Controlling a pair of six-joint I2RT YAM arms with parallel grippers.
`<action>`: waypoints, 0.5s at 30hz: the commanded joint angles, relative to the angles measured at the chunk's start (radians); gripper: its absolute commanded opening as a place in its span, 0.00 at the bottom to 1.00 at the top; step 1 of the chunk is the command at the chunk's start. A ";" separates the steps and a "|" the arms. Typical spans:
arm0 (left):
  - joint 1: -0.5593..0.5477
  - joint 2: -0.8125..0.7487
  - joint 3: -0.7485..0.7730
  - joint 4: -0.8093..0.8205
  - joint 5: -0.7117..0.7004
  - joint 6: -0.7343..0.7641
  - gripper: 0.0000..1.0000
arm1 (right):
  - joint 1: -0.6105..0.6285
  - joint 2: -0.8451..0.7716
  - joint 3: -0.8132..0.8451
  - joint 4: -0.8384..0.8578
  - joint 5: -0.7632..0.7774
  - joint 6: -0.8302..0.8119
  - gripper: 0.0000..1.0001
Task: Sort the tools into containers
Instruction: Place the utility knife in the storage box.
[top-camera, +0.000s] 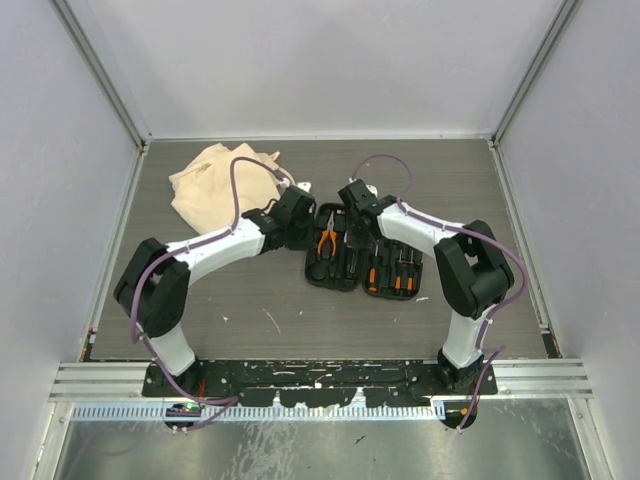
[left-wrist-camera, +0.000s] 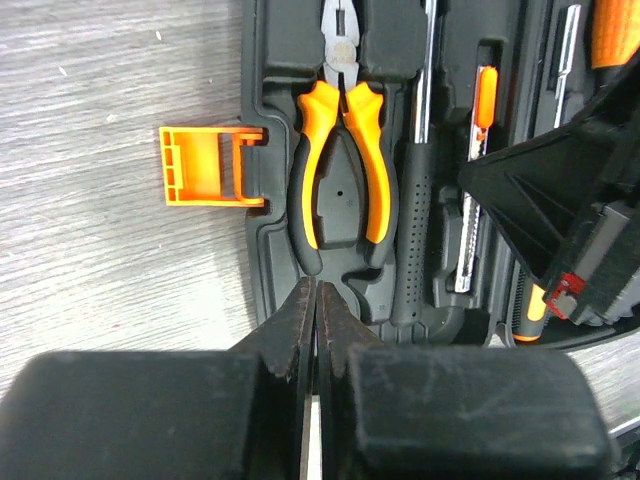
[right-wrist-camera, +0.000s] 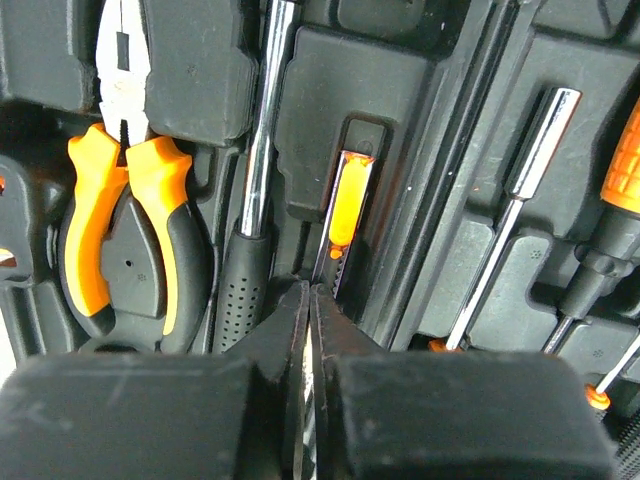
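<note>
Though shut and empty, the left fingers hover at the handle end of the pliers, which point straight away. The right fingers, equally shut and empty, sit farther right.

- The table looks like grey wood-grain laminate, matt, with fine streaks along the grain.
- The bag is soft beige cloth, matt and creased.
- The case is black moulded hard plastic with a dull, faintly grainy finish.
- Its latch is smooth orange plastic with a slight sheen.
- The pliers have smooth orange-and-black handle sleeves and a bare, bright steel head.
- The hammer has a polished, mirror-like metal shaft and a black rubbery grip dotted with dimples.
- The screwdriver has a ribbed orange plastic handle.
- The fingers are matt black plastic, finely scuffed.
</note>
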 joint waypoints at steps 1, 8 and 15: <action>0.019 -0.109 0.031 0.004 0.009 0.014 0.03 | 0.004 -0.048 0.067 -0.021 -0.079 0.000 0.10; 0.048 -0.165 0.029 -0.013 0.010 0.033 0.08 | -0.014 -0.166 0.110 0.052 -0.105 0.011 0.23; 0.084 -0.170 -0.005 -0.005 0.018 0.051 0.14 | -0.067 -0.306 -0.035 0.104 -0.061 0.032 0.27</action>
